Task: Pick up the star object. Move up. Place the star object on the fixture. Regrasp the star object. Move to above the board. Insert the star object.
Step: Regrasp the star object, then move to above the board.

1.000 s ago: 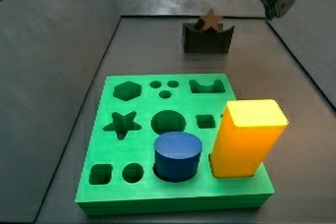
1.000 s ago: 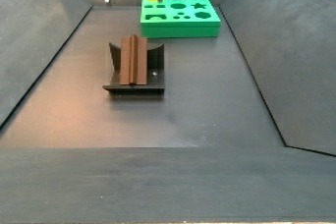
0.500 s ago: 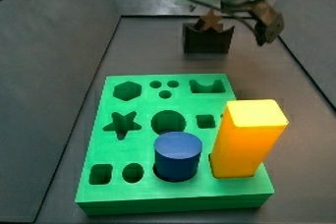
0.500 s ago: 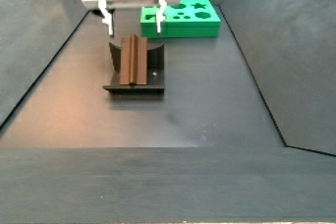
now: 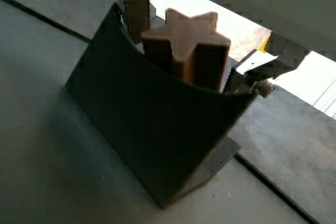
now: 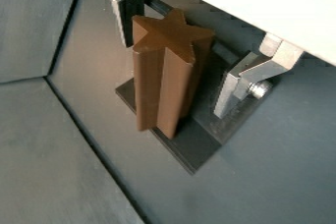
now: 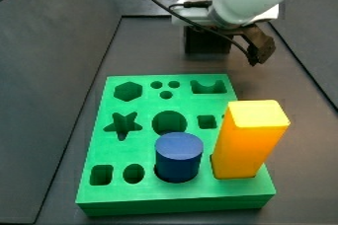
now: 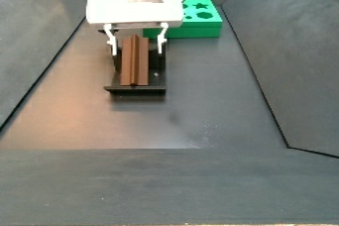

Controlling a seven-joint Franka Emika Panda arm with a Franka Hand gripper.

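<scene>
The star object [image 6: 164, 71] is a long brown star-section prism resting in the dark fixture [image 8: 134, 86]; it shows in both wrist views, and also in a wrist view [image 5: 191, 43] and a side view [image 8: 133, 63]. My gripper [image 8: 134, 42] is low over the fixture, open, with one silver finger [image 6: 247, 83] on each side of the star and a small gap to it. In a side view the arm hides the top of the fixture [image 7: 203, 41]. The star hole [image 7: 123, 124] is on the green board [image 7: 132, 185].
On the board stand a tall yellow block [image 7: 251, 135] and a blue cylinder [image 7: 179, 157]. The board also shows behind the gripper in a side view [image 8: 201, 18]. Dark sloping walls [image 8: 54, 61] bound the floor on both sides.
The gripper has come down from high above onto the fixture and now straddles the star. The star and the board have not moved.
</scene>
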